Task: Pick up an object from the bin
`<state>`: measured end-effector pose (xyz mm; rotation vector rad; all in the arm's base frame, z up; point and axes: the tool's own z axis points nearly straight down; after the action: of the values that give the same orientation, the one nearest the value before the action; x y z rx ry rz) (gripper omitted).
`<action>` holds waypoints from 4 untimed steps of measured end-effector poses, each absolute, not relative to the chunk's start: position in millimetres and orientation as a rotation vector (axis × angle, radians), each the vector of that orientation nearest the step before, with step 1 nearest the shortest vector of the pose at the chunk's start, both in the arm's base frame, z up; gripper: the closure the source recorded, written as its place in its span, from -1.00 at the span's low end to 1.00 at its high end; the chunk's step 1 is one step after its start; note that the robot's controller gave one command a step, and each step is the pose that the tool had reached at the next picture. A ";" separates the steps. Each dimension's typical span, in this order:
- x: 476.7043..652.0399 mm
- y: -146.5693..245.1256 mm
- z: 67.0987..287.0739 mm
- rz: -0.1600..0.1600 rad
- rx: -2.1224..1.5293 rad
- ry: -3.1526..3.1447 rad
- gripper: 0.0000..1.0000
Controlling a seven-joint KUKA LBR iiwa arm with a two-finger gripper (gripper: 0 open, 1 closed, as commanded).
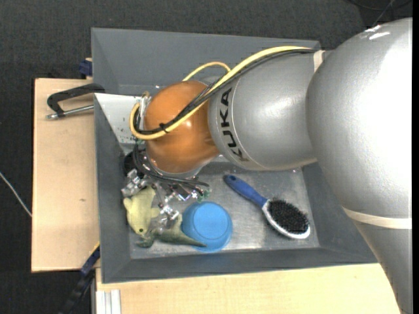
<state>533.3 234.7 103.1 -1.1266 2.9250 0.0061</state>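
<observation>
A pale yellow soft toy (137, 214) lay in the front left corner of the grey metal bin (110, 175). Close to its right sat a round blue plastic cup (208, 226), with an olive-green scrap (175, 239) at its lower edge. Farther right, a blue-handled, black-bristled brush (275, 209) lay flat at an angle.

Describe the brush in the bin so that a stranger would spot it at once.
Look into the grey metal bin, at the right half of its floor, below the big silver arm. There the brush lies alone and slanted, its blue handle pointing up-left. Unlike the round blue cup to its left, it is long, with an oval white-rimmed head of black bristles.
</observation>
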 end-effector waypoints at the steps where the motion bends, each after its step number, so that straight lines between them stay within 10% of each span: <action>1: 550.6 225.6 103.0 0.007 -1.481 2.763 -1.00; 3: 550.5 235.0 99.0 0.018 -1.787 2.578 -1.00; 4: 551.5 225.9 98.6 -0.002 -1.798 2.596 1.00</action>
<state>551.5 225.9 98.6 -1.7980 2.5963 -0.0022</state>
